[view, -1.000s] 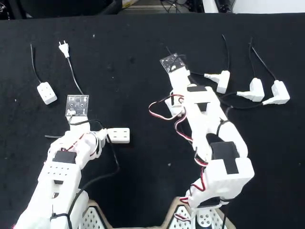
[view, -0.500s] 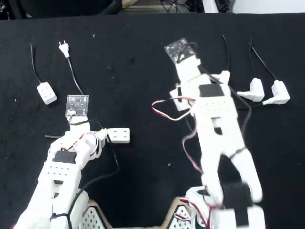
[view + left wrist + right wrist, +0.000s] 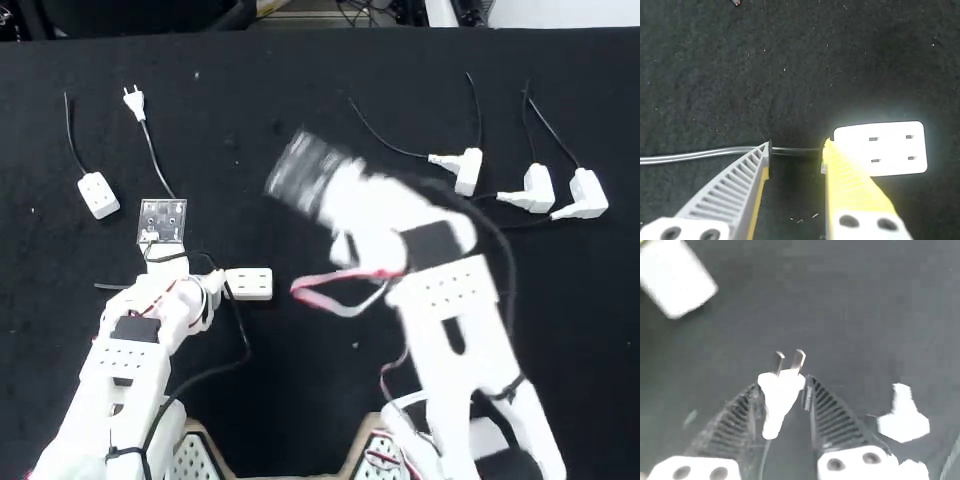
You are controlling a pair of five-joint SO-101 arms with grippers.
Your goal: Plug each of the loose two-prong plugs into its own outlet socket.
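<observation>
Right arm (image 3: 440, 290) is stretched out over the middle of the counter (image 3: 240, 90) and smeared with motion. The right pincer (image 3: 782, 385) is pinching a white plug (image 3: 780, 392) by its body, both prongs poking out past the tips. Left arm (image 3: 135, 340) sits on the near left side. The left pincer (image 3: 796, 149) is spread, with a thin cable (image 3: 700, 154) running across between the tips, and the white outlet (image 3: 880, 148) lies flat just beside the yellow finger (image 3: 845, 185), slots facing up

The counter's covered in black cloth. On the far left there's a small socket (image 3: 98, 194) on its own lead, with a loose plug (image 3: 133, 97) further back. Three plugs already in their sockets lie in a row at the far right, well apart from the left arm

Versus a second ago: the right arm was reaching toward the far side right next to those plugs, and it's now swung over toward the centre-left. Left arm hasn't budged
</observation>
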